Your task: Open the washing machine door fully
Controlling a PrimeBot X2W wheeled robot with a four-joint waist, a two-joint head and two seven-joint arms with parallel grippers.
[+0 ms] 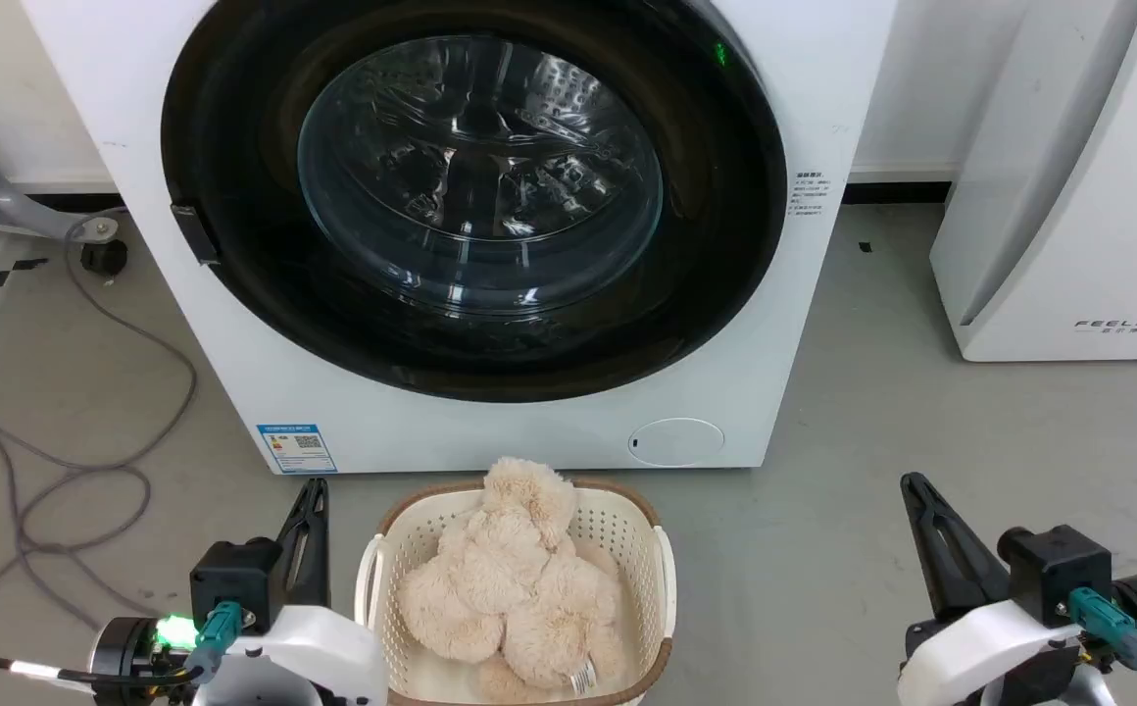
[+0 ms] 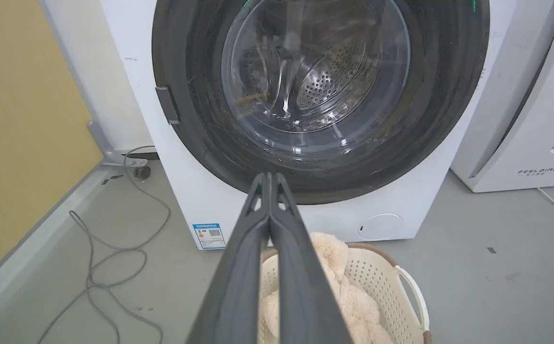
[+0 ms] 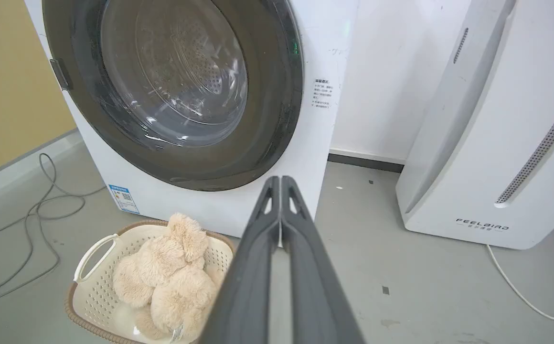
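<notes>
Glossy black, the washing machine door [image 1: 475, 176] sits shut on the washing machine [image 1: 823, 88], with a basket [image 1: 664, 559] holding a plush toy [image 1: 510, 579] on the floor in front. The left gripper [image 1: 317, 486] and right gripper [image 1: 910, 481] hang low, well apart from the door; seen edge-on, they probably have no gap. In the left wrist view, the fingers [image 2: 246, 267] press together. In the right wrist view, the fingers [image 3: 255, 267] do likewise.

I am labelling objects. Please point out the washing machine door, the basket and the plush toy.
washing machine door [image 1: 480, 176]: head view, glass bowl.
basket [image 1: 667, 579]: head view, right handle.
plush toy [image 1: 510, 588]: head view, its middle.
</notes>
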